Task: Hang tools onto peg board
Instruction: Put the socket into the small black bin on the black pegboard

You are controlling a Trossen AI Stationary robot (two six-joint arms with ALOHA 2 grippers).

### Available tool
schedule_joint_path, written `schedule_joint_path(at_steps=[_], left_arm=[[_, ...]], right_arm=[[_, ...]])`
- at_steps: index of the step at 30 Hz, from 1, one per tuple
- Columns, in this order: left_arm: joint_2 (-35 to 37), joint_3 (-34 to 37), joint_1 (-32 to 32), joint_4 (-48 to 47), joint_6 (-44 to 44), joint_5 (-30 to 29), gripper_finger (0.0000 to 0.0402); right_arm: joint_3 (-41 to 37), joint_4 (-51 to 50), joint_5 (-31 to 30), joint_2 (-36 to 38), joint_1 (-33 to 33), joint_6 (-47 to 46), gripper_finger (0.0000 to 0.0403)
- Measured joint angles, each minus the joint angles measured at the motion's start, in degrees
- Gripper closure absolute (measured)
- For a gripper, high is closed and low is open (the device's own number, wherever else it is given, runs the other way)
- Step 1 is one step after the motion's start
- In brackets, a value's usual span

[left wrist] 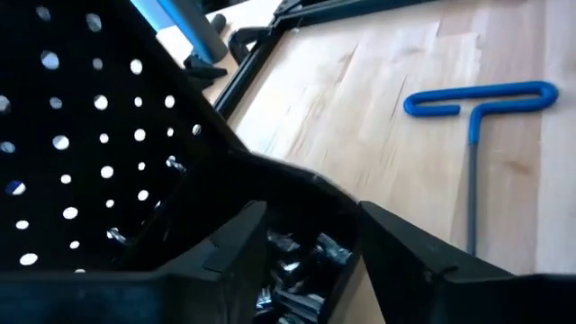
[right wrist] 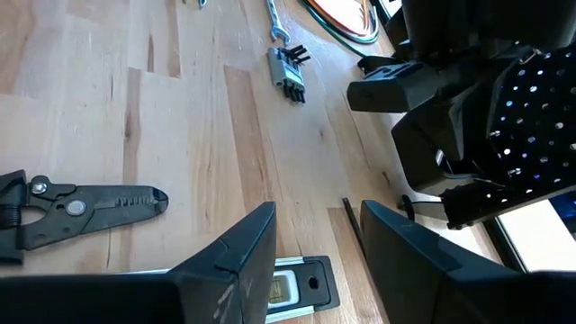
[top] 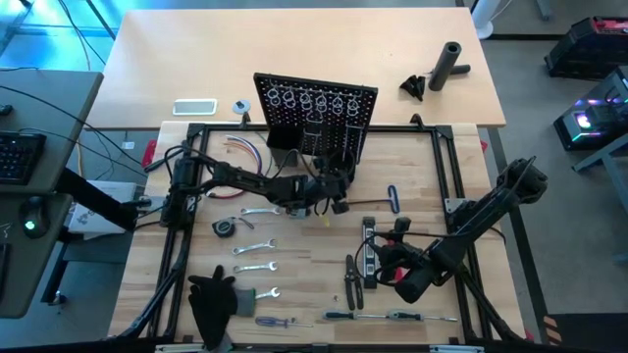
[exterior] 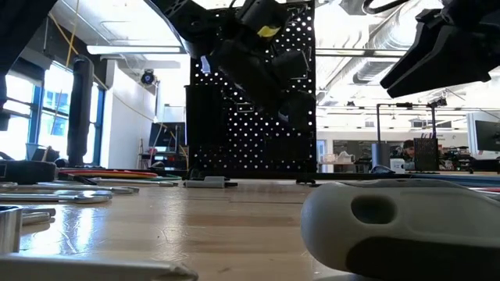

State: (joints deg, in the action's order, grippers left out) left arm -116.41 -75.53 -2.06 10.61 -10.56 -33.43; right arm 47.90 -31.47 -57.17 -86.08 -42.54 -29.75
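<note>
So the left gripper (left wrist: 306, 243) is on the move right up against the front of the peg board (top: 316, 118), its fingers spread apart with nothing pinched between them. Straight ahead of those fingers, basically between them, sits one of the board's small black bins (left wrist: 225, 288), and there's a pile of shiny silver bits (left wrist: 292, 261) in it. Can't tell exactly what they are, small metal hardware of some kind. The board itself stands upright just past the gripper, with a row of silver rings (top: 314, 99) along its top.

Off to one side of that gripper, well apart from it, a blue T-handle hex key (left wrist: 477, 103) lies flat on the wood.

The right gripper (right wrist: 315, 238) hovers over the table nearer the front edge, jaws parted and empty. Right under it is the black and silver level (right wrist: 292, 288), and a pair of black pliers (right wrist: 81, 211) lies just beside that. Further out toward the board there's a small silver wrench (right wrist: 275, 27).
</note>
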Motion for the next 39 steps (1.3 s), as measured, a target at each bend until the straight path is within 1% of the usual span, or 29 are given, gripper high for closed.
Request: schedule_joint_path(at_steps=[3,5,7,10,12,15,17,21,26,30,32,34,36,39], left_arm=[[1.0,0.0,1.6,-0.2,-0.4,-0.4,0.0227],[2.0,0.0,2.9,0.0,-0.6,-0.6,0.0226],[3.3,0.0,4.5,-0.4,-1.7,-0.9,0.0226],[5.6,0.0,7.0,-1.7,-2.6,-1.5,0.0226],[7.2,0.0,9.0,-3.6,-2.6,-1.6,0.0225],[9.4,0.0,12.1,-8.1,-1.6,-1.6,0.0225],[10.3,0.0,14.4,-11.9,-0.4,-1.6,0.0225],[11.7,0.0,19.3,-19.9,3.7,-1.7,0.0225],[11.7,0.0,25.1,-28.4,10.8,-1.7,0.0225],[11.7,0.0,29.1,-33.8,17.9,-2.9,0.0225],[11.7,0.0,31.0,-35.3,21.3,-4.7,0.0225],[11.7,0.0,32.8,-35.9,24.1,-6.1,0.0225],[11.7,0.6,34.4,-35.3,27.1,-7.0,0.0225],[11.7,1.6,36.6,-34.3,31.5,-8.9,0.0225]], right_arm=[[0.0,0.3,0.7,0.0,-0.1,1.1,0.0244],[0.0,2.7,2.1,0.0,-0.3,4.3,0.0244],[0.0,6.3,4.8,0.0,-0.2,8.6,0.0244],[0.0,13.6,11.8,0.0,0.3,16.0,0.0244],[0.0,18.8,18.8,0.0,0.9,20.0,0.0244],[0.0,25.3,29.1,-0.2,2.1,23.0,0.0244],[0.0,28.5,33.5,-0.9,2.6,23.8,0.0244],[0.0,33.6,37.6,-3.9,3.2,25.3,0.0244],[0.0,41.4,42.7,-10.3,4.5,26.4,0.0244],[0.0,44.2,43.9,-14.5,5.9,25.7,0.0244],[0.0,44.6,44.5,-15.8,6.6,25.6,0.0244],[0.0,45.6,46.3,-16.5,7.3,25.3,0.0244],[0.0,46.9,48.4,-17.2,7.8,24.8,0.0245],[0.0,48.2,49.8,-17.9,8.1,24.7,0.0246]])
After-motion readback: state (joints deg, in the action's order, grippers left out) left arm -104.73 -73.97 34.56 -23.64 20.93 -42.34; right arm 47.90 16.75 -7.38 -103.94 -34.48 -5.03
